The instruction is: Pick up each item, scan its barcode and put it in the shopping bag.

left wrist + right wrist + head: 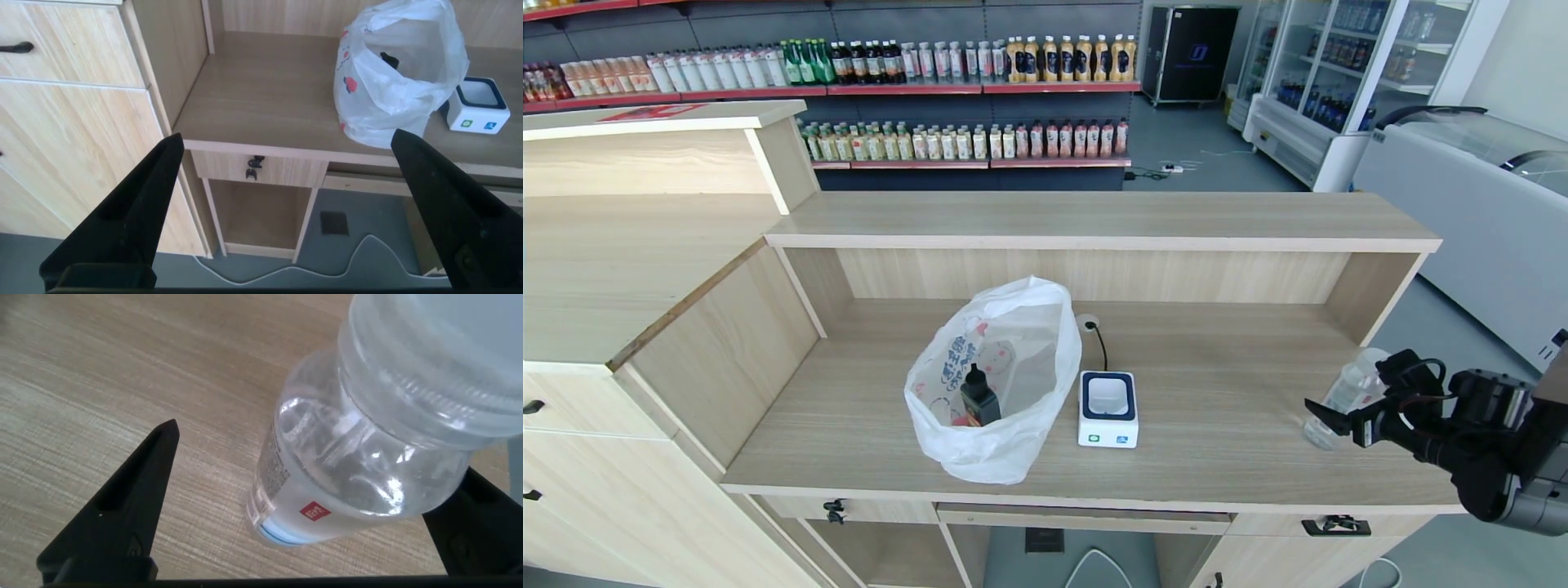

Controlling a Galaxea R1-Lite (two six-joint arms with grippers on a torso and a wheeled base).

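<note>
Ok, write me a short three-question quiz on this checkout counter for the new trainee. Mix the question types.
1. True or false: the shopping bag already holds a dark bottle.
2. Where does the scanner stand?
A) beside the bag, on the side toward the robot's right
B) inside the bag
C) on the floor
3. Fill in: the clear bottle stands between the open fingers of the robot's ____ hand.

Key: 1 true. 2 A. 3 right; it is the right hand, not yet closed on the bottle.
</note>
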